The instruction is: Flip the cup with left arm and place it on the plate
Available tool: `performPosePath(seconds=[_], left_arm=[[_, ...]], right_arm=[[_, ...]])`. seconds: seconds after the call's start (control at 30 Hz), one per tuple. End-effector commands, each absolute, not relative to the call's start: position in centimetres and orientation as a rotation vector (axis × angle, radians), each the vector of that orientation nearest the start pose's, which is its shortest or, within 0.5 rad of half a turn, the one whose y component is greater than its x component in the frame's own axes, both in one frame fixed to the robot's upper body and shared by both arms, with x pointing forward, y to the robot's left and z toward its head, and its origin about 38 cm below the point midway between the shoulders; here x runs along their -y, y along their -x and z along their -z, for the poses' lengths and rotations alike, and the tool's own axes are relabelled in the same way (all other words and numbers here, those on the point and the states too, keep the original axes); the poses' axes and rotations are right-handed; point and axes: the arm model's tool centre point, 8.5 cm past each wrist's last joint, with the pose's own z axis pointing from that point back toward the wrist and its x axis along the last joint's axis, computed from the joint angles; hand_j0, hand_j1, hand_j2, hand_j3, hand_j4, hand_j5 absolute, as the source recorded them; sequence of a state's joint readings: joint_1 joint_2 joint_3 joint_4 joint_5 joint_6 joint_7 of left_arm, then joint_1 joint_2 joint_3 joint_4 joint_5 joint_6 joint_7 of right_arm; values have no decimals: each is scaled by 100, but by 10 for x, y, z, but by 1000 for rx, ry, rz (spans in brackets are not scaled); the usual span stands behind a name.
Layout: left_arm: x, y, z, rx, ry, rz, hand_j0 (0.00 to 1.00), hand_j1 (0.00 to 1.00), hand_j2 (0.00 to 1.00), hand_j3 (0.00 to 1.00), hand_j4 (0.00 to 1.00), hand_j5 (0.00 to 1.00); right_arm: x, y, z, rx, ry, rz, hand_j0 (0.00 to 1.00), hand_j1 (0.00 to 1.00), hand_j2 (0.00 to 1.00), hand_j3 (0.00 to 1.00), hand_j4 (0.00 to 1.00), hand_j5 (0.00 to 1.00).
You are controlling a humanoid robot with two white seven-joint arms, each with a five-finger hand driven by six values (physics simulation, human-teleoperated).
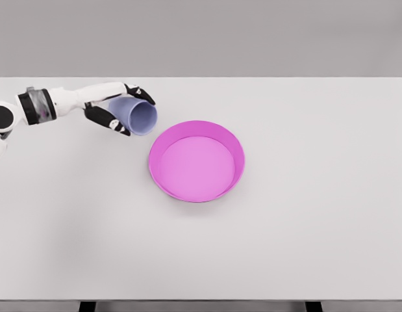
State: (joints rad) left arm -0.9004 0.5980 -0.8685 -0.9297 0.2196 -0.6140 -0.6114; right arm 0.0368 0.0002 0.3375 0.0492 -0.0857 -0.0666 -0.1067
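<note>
A pale lavender cup (137,115) is tilted on its side, its open mouth facing right and toward me, held above the table. My left hand (120,108) is shut on the cup, one dark fingertip over its top and others under its lower side. The white left arm reaches in from the left edge. A round magenta plate (163,184) with a raised rim lies on the table, to the right of and nearer than the cup. The cup's mouth is a short way from the plate's upper-left rim, not touching it.
The white table (317,227) spans the view, its far edge along the grey wall and its near edge at the bottom. No other objects stand on it.
</note>
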Motion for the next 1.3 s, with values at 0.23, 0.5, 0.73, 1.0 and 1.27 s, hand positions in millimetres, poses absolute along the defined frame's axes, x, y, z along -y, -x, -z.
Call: performPosePath(seconds=[0.23, 0.5, 0.73, 1.0, 1.27], left_arm=[[-258, -487, -224, 1770, 341, 1378, 69, 69, 69, 69, 69, 69], [-251, -471, -250, 1799, 488, 1274, 65, 65, 65, 65, 65, 65], [-241, -464, -225, 1673, 593, 1197, 65, 65, 65, 65, 65, 65], [-223, -456, -206, 1601, 646, 1220, 65, 65, 65, 65, 65, 65], [-193, -468, -183, 1578, 658, 1216, 65, 65, 65, 65, 65, 65]], right_arm=[[284, 31, 258, -17, 190, -252, 100, 100, 100, 100, 100, 100], [284, 30, 258, -15, 191, -252, 100, 100, 100, 100, 100, 100], [284, 30, 258, -15, 190, -252, 100, 100, 100, 100, 100, 100], [284, 29, 258, -14, 190, -252, 100, 100, 100, 100, 100, 100], [284, 29, 258, -15, 190, -252, 100, 100, 100, 100, 100, 100]])
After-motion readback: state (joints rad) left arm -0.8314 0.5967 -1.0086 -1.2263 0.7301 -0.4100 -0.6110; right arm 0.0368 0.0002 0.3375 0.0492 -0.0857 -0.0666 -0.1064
